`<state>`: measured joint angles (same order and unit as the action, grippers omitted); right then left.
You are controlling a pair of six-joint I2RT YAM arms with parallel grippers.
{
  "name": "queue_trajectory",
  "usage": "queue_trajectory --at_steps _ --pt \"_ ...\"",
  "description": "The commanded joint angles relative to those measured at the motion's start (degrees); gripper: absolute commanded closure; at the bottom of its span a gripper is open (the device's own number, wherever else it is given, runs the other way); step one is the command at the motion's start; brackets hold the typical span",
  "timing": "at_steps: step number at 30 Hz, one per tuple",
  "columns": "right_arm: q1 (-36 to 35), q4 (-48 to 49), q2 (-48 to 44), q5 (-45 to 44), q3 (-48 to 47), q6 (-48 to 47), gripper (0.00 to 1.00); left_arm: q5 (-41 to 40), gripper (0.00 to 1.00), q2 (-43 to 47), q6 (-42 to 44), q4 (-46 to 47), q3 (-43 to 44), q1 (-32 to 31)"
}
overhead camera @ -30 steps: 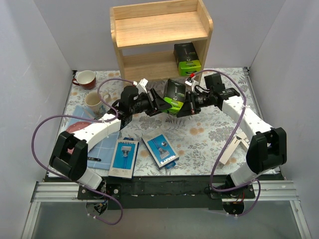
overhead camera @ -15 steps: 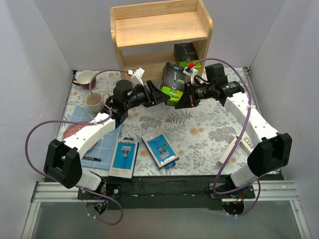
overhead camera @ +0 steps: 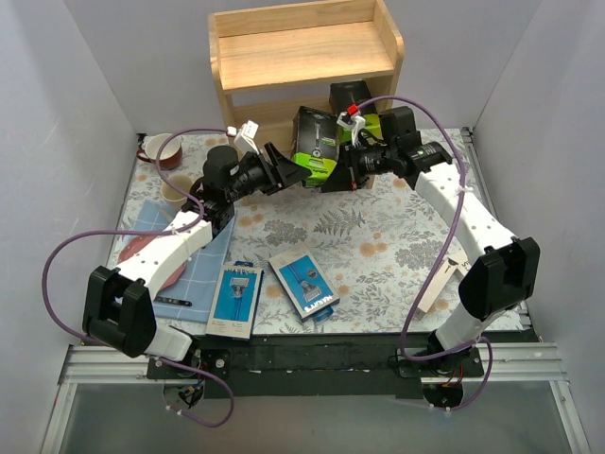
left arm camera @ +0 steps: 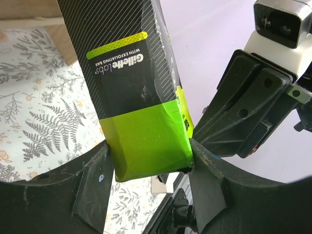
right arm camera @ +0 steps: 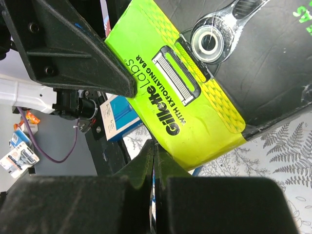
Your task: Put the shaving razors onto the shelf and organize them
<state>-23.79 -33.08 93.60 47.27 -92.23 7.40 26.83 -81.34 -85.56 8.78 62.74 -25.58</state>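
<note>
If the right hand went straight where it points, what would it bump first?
The black-and-green Gillette razor box held in the left hand. The shut tips of the right hand look almost against its green end, though depth is hard to judge.

Black with fine diagonal pinstripes, white lettering, a thin lime band and a lime-green end on the held razor box [left arm camera: 141,97]; on its other face, lime green with black lettering and a grey cartridge picture. The same black and lime green on the second razor box [overhead camera: 357,102]. Pale natural wood all over the shelf [overhead camera: 302,52]. Blue with a silvery razor picture on the left flat pack [overhead camera: 235,299] and the right flat pack [overhead camera: 304,286]. White with dark lettering on the slim box [overhead camera: 442,281]. White ground with grey ferns and beige blossoms on the tablecloth [overhead camera: 378,241]. Blue check on the cloth [overhead camera: 203,270]. Cream on the mug [overhead camera: 178,194], dark red outside and white inside on the cup [overhead camera: 163,149]. Purple on the cable [overhead camera: 57,274].
</note>
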Motion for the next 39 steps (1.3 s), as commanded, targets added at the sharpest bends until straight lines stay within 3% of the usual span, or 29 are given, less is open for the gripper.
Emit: queue_trajectory --at_steps 1,7,13,17,24,28,29,32,36,39 --pt "0.59 8.81 0.09 -1.29 -4.63 1.56 0.99 1.39 0.56 -0.13 1.80 2.38 1.42 1.15" --pt "0.59 10.06 4.12 -10.15 -7.87 3.59 0.99 0.86 0.53 -7.69 0.31 3.88 5.89 1.33" --pt "0.59 9.88 7.82 -16.32 -12.88 4.38 0.99 -2.47 0.36 -12.52 1.97 3.10 10.03 1.33" --pt "0.94 9.44 9.23 -19.40 -15.70 5.87 0.99 -5.99 0.26 -13.14 4.60 0.99 11.53 1.24" --pt "2.08 9.35 10.02 -22.57 -15.19 7.01 0.99 -8.45 0.23 -7.97 10.66 -5.16 8.99 1.32" --pt "2.43 9.52 9.50 -22.57 -13.25 7.19 0.99 -12.14 0.43 -3.04 15.94 -8.24 6.96 1.24" --pt "2.43 9.61 9.49 -22.57 -13.07 7.10 0.99 -12.41 0.62 -2.51 17.43 -8.42 6.87 1.24" --pt "2.35 9.79 9.76 -22.74 -12.98 7.02 0.99 -13.11 1.00 -2.42 22.18 -6.94 7.48 1.24" --pt "2.43 9.79 10.64 -22.75 -13.59 7.19 0.99 -19.69 1.00 -4.52 28.07 -4.39 9.59 -1.83" --pt "2.35 9.88 11.16 -22.31 -13.77 7.37 0.99 -29.52 1.00 -7.51 31.41 -3.06 11.87 -4.38"
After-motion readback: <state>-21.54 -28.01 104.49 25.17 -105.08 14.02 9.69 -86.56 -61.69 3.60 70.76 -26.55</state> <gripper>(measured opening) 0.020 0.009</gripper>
